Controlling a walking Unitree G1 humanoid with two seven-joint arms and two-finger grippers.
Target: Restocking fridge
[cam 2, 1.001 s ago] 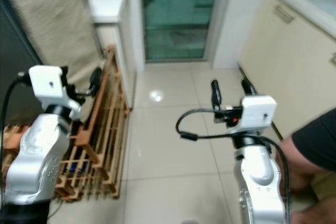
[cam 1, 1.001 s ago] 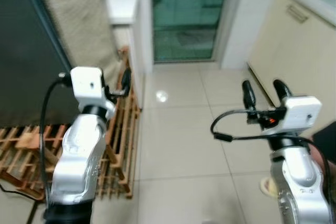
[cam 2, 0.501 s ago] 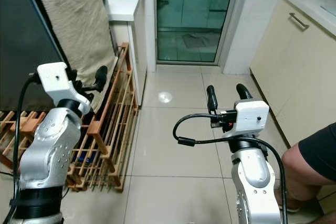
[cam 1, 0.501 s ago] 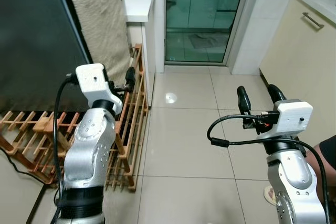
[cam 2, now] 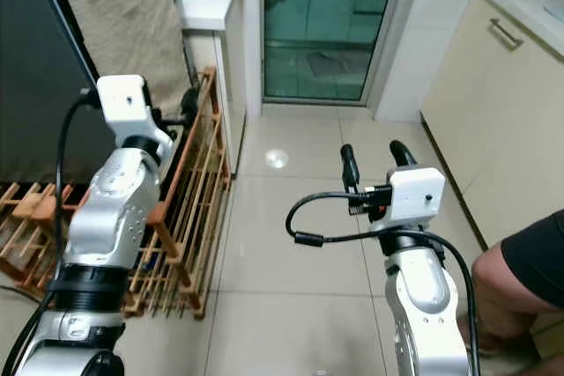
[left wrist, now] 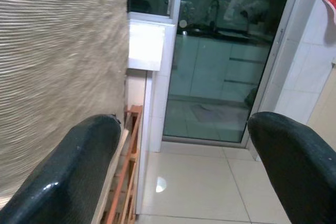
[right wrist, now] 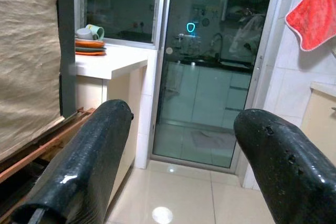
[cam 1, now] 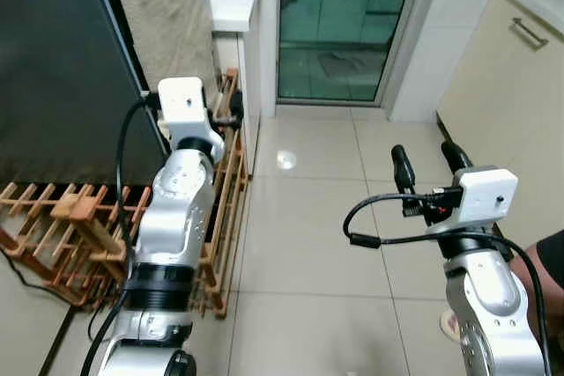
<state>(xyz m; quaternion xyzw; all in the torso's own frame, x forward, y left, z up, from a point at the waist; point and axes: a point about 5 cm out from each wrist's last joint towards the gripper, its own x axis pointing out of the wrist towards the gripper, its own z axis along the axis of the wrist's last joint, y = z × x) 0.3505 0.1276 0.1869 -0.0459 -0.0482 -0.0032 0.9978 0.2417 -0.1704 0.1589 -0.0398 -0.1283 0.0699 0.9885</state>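
1. Since half a second ago the left arm has reached forward, so its white wrist block now sits higher in the left of the frame, close to the dark fridge door [cam 1: 62, 68]; the right arm has barely shifted.
2. Left gripper [left wrist: 184, 166] is held up beside the wooden rack [cam 1: 79, 226], fingers spread wide with nothing between them.
3. Right gripper [cam 1: 429, 163] is raised at centre right over the floor, its two black fingers [right wrist: 89, 166] likewise apart and empty.
4. Pale glossy floor tiles [cam 1: 300, 217] fill the middle; a glass sliding door [cam 1: 344, 24] stands at top centre.
5. Cream cabinets [cam 1: 511, 85] run along the right, and a white counter [right wrist: 105, 61] carries stacked dishes.
6. At lower right, a person's leg [cam 2: 520, 279] shows in dark shorts.
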